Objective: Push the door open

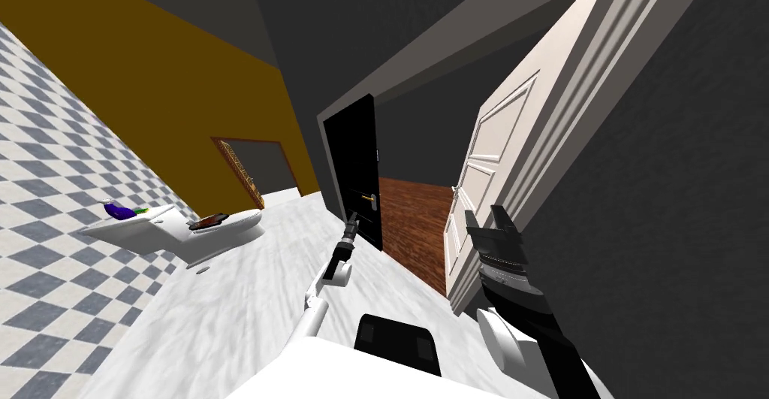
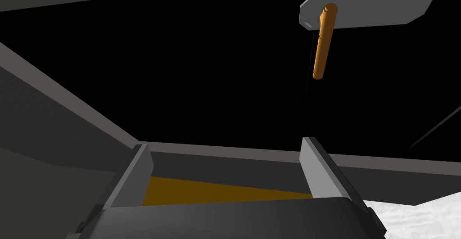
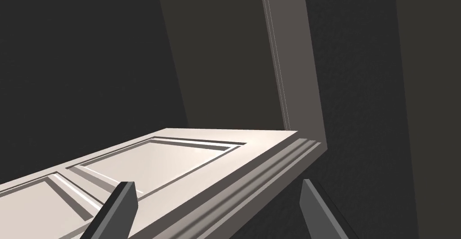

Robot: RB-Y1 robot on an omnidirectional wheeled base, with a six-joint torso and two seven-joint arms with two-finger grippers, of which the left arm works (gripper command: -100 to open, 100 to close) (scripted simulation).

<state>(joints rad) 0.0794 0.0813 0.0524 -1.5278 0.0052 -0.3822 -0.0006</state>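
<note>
While L tool [image 2: 227, 176], wide, faces orange door handle [image 2: 325, 40], R tool [image 3: 219, 207] wide by white door [image 3: 157, 160].

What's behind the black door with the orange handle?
Past the edge of the black door, a brown wood floor shows, beside the open white door. Whatever lies directly behind the black door is covered by it.

The left gripper [image 2: 225, 144] is seen with its light grey blade fingers spread apart. Beyond them, an orange cylindrical lever handle [image 2: 325, 40] is mounted on a flat grey plate [image 2: 382, 6] against a plain black door [image 2: 202, 78], apart from both fingertips.
</note>
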